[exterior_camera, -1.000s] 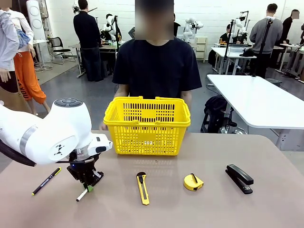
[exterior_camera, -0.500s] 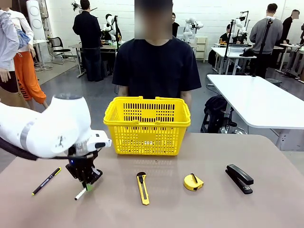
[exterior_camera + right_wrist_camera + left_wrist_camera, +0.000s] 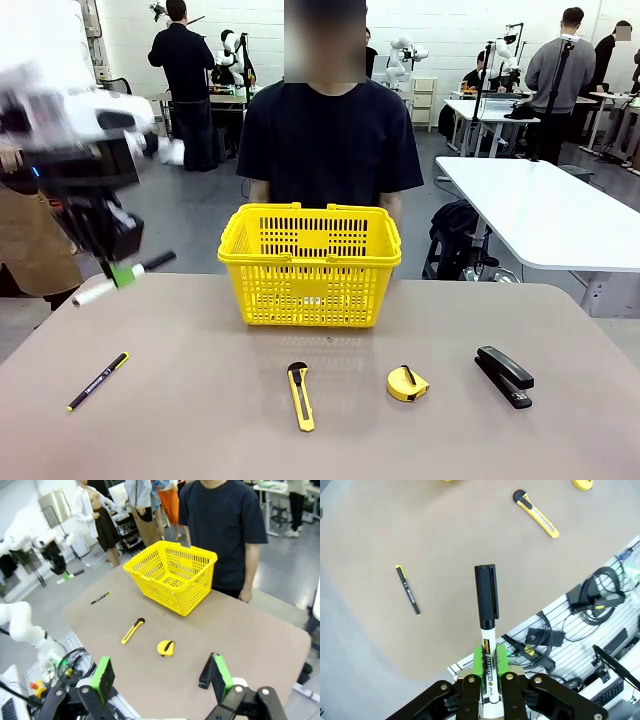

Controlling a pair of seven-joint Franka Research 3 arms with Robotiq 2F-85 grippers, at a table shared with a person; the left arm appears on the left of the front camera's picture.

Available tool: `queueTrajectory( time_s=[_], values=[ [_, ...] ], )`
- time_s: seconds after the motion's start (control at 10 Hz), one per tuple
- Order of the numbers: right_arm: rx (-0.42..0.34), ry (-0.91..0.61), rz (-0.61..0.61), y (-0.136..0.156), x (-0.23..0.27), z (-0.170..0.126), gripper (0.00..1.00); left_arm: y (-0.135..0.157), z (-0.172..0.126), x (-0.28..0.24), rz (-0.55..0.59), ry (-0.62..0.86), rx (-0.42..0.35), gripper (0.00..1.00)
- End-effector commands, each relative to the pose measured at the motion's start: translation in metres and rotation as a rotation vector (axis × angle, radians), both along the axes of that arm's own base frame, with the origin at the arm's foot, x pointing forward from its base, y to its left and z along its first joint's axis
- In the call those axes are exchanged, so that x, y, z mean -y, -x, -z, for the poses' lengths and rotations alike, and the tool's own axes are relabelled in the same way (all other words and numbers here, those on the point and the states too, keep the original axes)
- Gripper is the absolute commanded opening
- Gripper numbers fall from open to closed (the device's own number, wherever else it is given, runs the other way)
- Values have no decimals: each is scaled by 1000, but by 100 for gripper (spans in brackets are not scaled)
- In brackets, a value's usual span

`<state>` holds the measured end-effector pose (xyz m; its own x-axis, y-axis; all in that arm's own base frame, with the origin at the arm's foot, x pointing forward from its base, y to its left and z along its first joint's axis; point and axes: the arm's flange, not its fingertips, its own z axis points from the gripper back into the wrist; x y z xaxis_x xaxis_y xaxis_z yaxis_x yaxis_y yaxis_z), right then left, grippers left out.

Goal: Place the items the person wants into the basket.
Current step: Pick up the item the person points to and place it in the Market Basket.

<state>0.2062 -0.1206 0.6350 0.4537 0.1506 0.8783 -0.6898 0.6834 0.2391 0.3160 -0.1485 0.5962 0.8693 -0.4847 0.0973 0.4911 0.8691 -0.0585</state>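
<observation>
Our left pincer (image 3: pixel 122 273) is pinching the marker (image 3: pixel 155 263) by its white barrel, aloft left of the basket (image 3: pixel 310 292), while our right pincer (image 3: pixel 161 679) stands spread and empty. We judge the marker light, stiff and smooth, so it could swivel between the pads; a hold nearer mid-barrel would steady it. The front view blurs that grip, but the left wrist view shows it sharply, black cap pointing away over the table (image 3: pixel 420 525), and the right wrist view looks down into the basket, where we see nothing lying yet.
</observation>
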Motion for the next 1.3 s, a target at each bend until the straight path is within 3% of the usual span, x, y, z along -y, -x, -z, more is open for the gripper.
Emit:
queueTrajectory(
  time_s=[0.0,0.1,0.2,0.6,0.7,0.8,0.9,1.0,1.2],
  values=[
    [10,-12,-14,-3,-1,1,100,-22,0,5,0,4,5,7],
    [10,-12,-14,-3,-1,1,100,-20,1,0,-34,23,6,7],
    [10,-12,-14,-3,-1,1,100,-1,-19,1,2,7,17,7],
    [10,-12,-14,-3,-1,1,100,-1,-19,1,2,7,17,7],
    [10,-12,-14,-3,-1,1,100,-5,-19,2,-3,6,19,12],
    [10,-12,-14,-3,-1,1,100,-45,-35,36,294,-165,-31,12],
    [10,-12,-14,-3,-1,1,100,-97,-47,73,484,-247,-11,12],
    [10,-12,-14,-3,-1,1,100,-143,-52,106,621,-282,-23,12],
    [10,-12,-14,-3,-1,1,100,-191,-48,146,828,-312,33,12]
  ],
)
